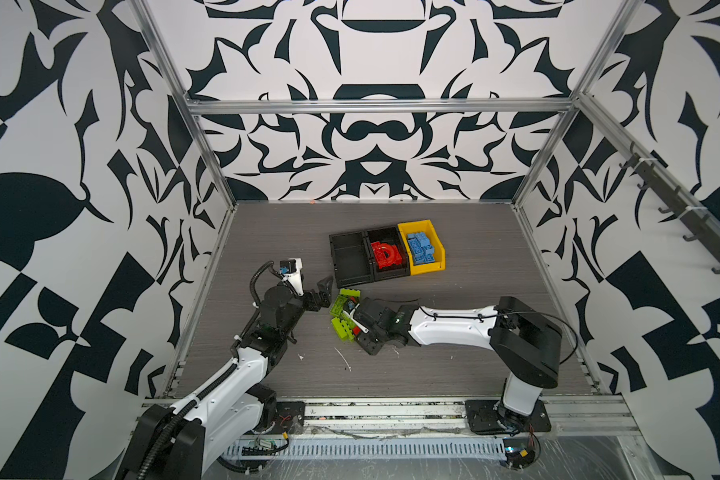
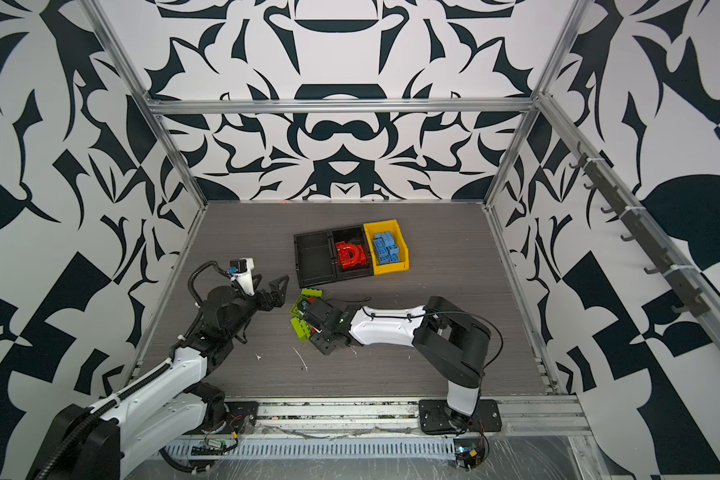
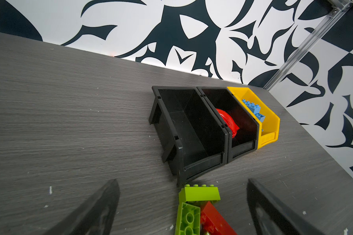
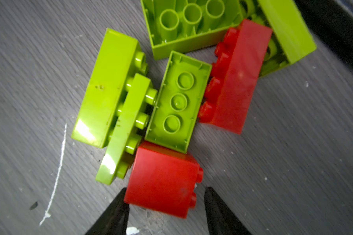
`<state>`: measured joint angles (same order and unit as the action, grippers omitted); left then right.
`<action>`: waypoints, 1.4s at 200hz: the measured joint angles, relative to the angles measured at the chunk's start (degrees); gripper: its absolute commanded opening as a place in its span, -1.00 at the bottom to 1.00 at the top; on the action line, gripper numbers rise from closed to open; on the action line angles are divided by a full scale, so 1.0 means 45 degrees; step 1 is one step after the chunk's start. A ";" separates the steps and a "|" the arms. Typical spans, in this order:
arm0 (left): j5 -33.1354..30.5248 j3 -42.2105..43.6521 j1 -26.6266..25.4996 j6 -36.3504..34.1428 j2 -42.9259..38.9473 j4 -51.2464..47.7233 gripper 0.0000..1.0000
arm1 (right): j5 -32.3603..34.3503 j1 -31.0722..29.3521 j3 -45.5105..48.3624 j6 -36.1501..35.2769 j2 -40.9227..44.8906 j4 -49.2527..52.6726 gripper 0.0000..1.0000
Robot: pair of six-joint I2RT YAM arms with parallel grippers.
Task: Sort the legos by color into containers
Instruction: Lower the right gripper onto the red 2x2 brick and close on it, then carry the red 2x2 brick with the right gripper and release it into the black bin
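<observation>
Red is what the right gripper (image 4: 167, 190) has lined up. A square red brick (image 4: 163, 179) lies on the grey table (image 4: 293, 162) between its half-spread jaws. One finger (image 4: 118, 207) touches the brick's smooth side and the other sits just beside the studs; whether it is pinched I cannot tell. Lime green bricks (image 4: 110, 85) and a longer red brick (image 4: 234, 81) crowd just beyond it. The left gripper (image 1: 325, 294) hangs wide open beside that heap. Farther back three bins touch in a row: a black bin (image 1: 347, 235), a second black bin (image 1: 381, 230) with red pieces (image 1: 387, 253), and a yellow bin (image 1: 427, 269) with blue bricks (image 1: 420, 247).
</observation>
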<state>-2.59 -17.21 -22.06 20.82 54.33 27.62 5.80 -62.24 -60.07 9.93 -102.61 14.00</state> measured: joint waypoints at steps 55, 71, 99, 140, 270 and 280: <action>0.0000 0.0000 0.0000 0.0000 0.0000 0.0000 1.00 | -0.0005 0.0000 -0.0199 0.0000 -0.0301 -0.0126 0.24; 0.0000 0.0000 0.0000 0.0000 0.0000 0.0005 1.00 | -0.0005 0.0000 -0.0355 0.0000 -0.0549 -0.0165 0.24; 0.0000 0.0000 0.0000 -0.0005 0.0000 0.0005 1.00 | 0.0005 0.0000 -0.0520 0.0024 -0.0816 -0.0384 0.25; 0.0000 0.0000 0.0000 0.0000 0.0000 0.0000 1.00 | 0.0209 0.0000 -0.0763 0.0039 -0.1020 -0.0423 0.20; 0.0000 0.0000 0.0000 -0.0005 0.0000 0.0005 1.00 | 0.1001 0.0199 -0.0083 0.0554 -0.0612 -0.1010 -0.15; 0.0000 0.0000 0.0000 -0.0005 0.0000 0.0000 1.00 | 0.1035 0.0272 0.0044 0.0559 -0.0481 -0.0981 -0.17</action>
<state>-2.59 -17.21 -22.06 20.80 54.33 27.62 10.46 -61.01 -59.88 12.45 -104.77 9.58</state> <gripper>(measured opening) 0.999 0.490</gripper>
